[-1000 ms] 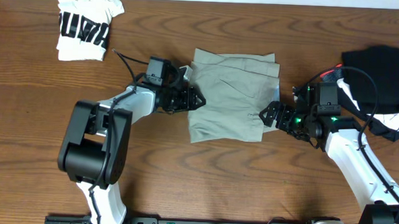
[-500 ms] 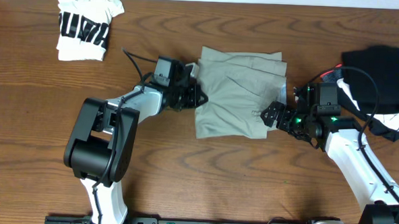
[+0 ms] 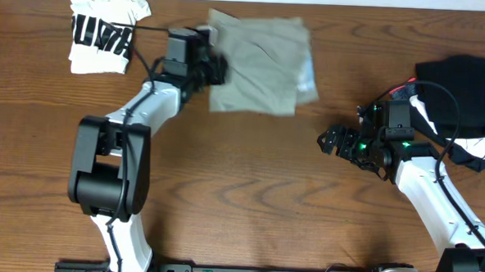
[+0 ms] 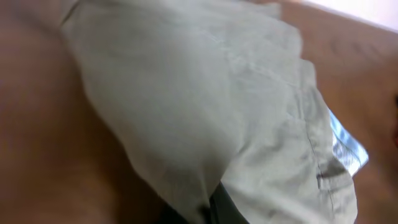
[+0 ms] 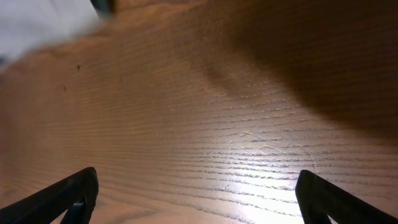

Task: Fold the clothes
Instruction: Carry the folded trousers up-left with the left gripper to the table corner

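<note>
— Why grip the shorts (image 3: pixel 262 63) there?
— My left claw (image 3: pixel 219 69) is clamped on their folded left edge, likely to drag them; they lie near the bench (image 3: pixel 248 194) far edge. My right claw (image 3: pixel 328 142) gapes, idle.

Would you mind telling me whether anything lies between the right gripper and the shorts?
Nothing visible does. Only bare table separates the open right gripper from the shorts, which the left gripper grips at one edge. The black clothes lie on the right gripper's far side, off that path.
</note>
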`<move>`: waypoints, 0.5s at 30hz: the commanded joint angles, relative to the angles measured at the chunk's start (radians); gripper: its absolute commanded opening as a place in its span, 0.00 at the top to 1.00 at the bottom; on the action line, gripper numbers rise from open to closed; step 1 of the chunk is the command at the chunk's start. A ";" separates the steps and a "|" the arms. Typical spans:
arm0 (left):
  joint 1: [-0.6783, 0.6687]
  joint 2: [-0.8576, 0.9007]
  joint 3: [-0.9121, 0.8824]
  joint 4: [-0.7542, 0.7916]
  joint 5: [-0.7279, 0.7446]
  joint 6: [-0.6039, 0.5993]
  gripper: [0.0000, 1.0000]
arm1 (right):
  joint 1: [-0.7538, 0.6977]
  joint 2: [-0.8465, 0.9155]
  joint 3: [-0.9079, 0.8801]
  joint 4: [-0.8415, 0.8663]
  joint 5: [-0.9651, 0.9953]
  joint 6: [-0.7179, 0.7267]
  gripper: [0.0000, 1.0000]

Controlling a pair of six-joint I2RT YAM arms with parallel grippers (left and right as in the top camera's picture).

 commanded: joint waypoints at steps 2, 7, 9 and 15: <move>0.035 0.013 0.034 0.132 -0.184 0.164 0.94 | 0.004 -0.013 0.004 0.000 0.004 -0.006 0.01; 0.060 0.018 0.034 0.293 -0.262 0.298 0.94 | 0.004 -0.013 0.004 0.002 0.004 -0.006 0.01; 0.071 0.018 0.034 0.341 -0.308 0.309 0.94 | 0.004 -0.013 0.004 0.003 0.004 -0.006 0.01; 0.130 0.018 0.034 0.411 -0.338 0.312 0.94 | 0.004 -0.013 0.004 0.003 0.004 -0.006 0.01</move>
